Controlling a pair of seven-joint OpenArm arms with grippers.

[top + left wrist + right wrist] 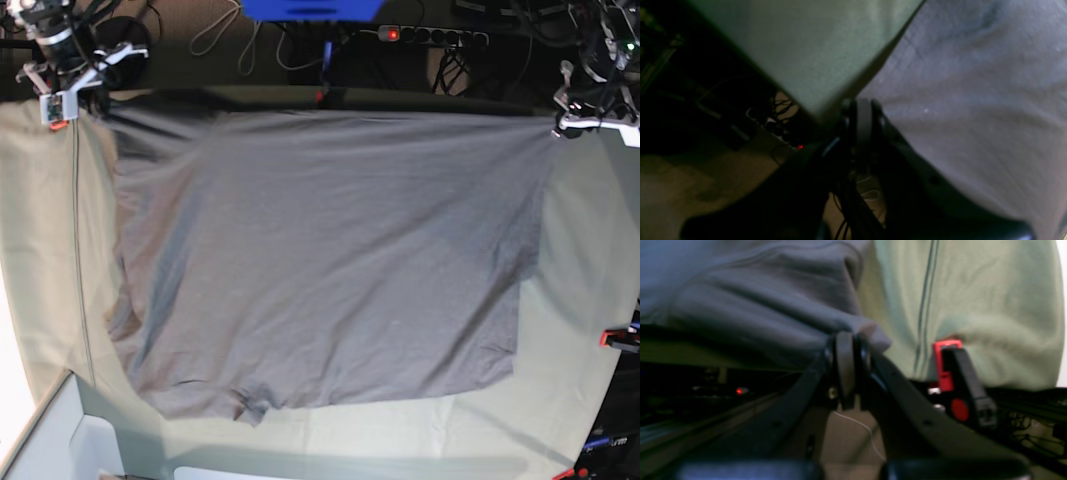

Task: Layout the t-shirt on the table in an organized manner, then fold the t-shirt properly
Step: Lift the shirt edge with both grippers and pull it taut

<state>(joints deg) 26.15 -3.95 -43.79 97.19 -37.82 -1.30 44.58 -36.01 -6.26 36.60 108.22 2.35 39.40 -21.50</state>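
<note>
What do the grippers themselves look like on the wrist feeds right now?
Both look alike: the left gripper and right gripper have matte black, angular fingers ending in rounded dark pads. Thin black cables run beneath the left; a fine pale wire trails under the right.

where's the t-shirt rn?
Base view: the t-shirt lies spread across the middle of the table, its far-edge corners pinched by the right claw and the left claw.
</note>
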